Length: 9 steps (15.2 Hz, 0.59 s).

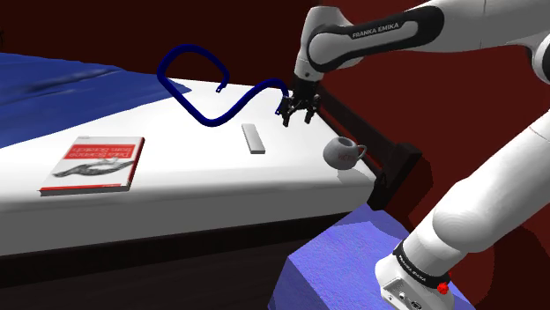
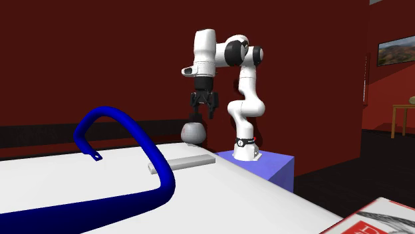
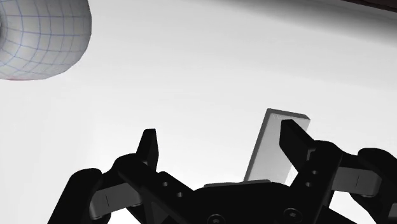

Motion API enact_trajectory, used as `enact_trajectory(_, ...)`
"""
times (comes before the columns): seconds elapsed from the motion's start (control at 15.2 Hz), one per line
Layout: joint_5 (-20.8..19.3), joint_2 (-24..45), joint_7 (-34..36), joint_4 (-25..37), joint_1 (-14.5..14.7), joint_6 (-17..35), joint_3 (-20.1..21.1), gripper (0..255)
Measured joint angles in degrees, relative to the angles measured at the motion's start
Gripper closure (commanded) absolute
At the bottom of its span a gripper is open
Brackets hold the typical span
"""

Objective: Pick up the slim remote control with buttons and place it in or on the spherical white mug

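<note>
The bed (image 1: 176,189) has a smooth, matt white mattress with only a soft sheen. The remote control (image 1: 253,138) is drawn plain grey and smooth, its material not to be told. The mug (image 1: 342,152) is a dull greyish white, and the wrist view shows a faint grid of lines over its round wall. The curved blue tube (image 2: 163,183) is glossy. The book (image 1: 95,164) has a flat printed cover like paper. The arm (image 1: 388,35) has smooth white shells like glossy plastic, and the end effector (image 3: 218,135) is matt black.

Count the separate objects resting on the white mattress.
4: a red-and-white book at the shoulder view's left, a blue curved tube at the back, a grey remote mid-mattress, a grey mug rightmost. None seems hidden.
</note>
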Motion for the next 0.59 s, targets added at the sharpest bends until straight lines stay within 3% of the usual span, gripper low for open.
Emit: enact_trajectory(0.59,-1.34,20.67,4.75,16.92,1.33,3.55,1.01,0)
